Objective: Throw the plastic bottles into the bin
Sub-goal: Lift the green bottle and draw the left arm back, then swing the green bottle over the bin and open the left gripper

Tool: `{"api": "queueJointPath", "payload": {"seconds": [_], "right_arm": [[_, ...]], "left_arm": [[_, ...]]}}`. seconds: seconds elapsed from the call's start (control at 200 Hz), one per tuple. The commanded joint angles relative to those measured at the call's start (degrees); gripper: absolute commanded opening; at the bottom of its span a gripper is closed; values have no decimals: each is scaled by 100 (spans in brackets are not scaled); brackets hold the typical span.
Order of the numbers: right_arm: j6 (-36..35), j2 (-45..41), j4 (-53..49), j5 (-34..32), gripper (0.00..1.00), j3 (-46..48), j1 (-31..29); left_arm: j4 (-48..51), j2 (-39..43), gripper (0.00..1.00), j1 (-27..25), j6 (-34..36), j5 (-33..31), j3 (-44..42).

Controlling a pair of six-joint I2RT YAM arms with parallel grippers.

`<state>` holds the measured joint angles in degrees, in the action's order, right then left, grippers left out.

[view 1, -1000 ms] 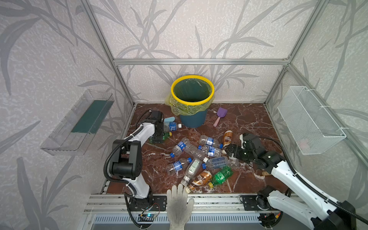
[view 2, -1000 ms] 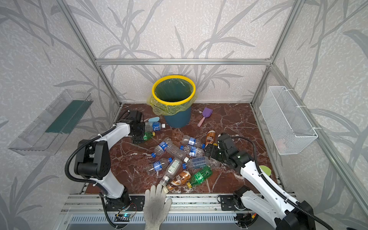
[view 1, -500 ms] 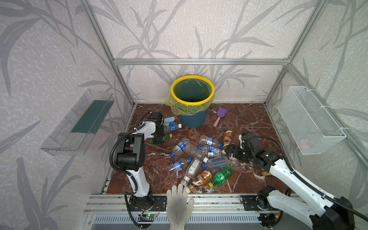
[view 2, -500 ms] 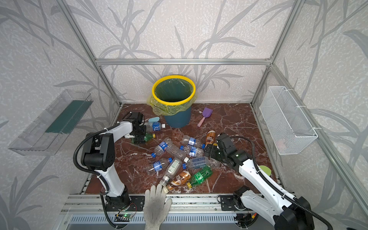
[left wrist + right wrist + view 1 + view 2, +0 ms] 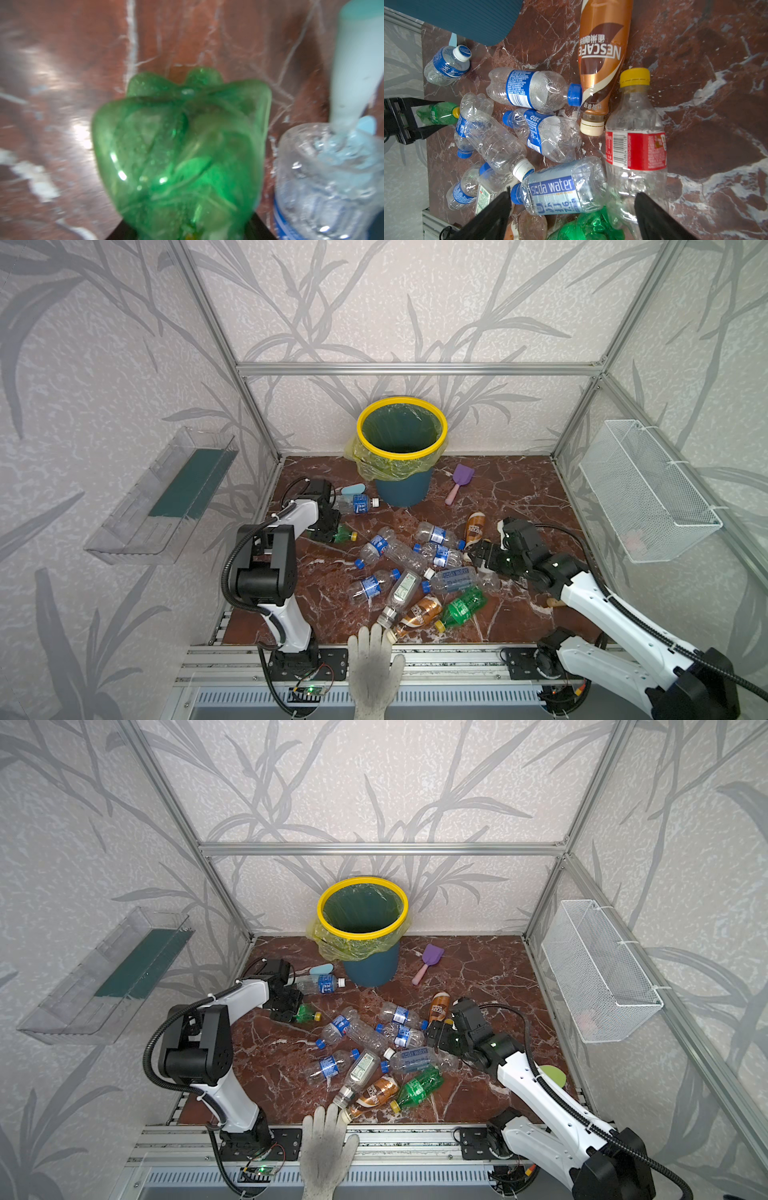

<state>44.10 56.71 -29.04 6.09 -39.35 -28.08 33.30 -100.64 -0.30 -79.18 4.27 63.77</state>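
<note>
left pincer (image 5: pixel 330 531) clamps green bottle (image 5: pixel 182 158) | right pincer (image 5: pixel 572 193) wide open, empty | bin (image 5: pixel 401 456) shows only liner (image 5: pixel 390 469)

Purple shovel (image 5: pixel 459 482), wire basket (image 5: pixel 642 489)

Robotics lab test cell dressed as a room corner.
Aluminium framing (image 5: pixel 415 369) carries leaf-print wall panels (image 5: pixel 415 302) round a marble-look floor (image 5: pixel 511 497); the white left arm (image 5: pixel 291 614) and right arm (image 5: pixel 615 622) bolt to a slotted rail (image 5: pixel 457 657) beside exposed wiring (image 5: pixel 316 682).
</note>
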Motion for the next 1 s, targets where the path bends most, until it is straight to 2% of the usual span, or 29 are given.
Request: {"api": "queueJointPath", "payload": {"seconds": [0.0, 0.225, 0.555, 0.9, 0.995], "right_arm": [[-24, 7, 77, 42, 93, 59, -12], [-24, -20, 73, 86, 93, 72, -7], [37, -179, -72, 148, 92, 16, -22], [154, -387, -271, 103, 92, 124, -21], [174, -411, -310, 86, 92, 129, -22]], "left_arm": [[864, 405, 51, 31, 817, -182, -345], [1297, 1417, 52, 30, 1912, -832, -934], [1624, 2135, 52, 47, 2643, -814, -1521], [1524, 3291, 52, 46, 3353, -261, -1987], [1326, 3749, 52, 44, 3659, 198, -2035]]}}
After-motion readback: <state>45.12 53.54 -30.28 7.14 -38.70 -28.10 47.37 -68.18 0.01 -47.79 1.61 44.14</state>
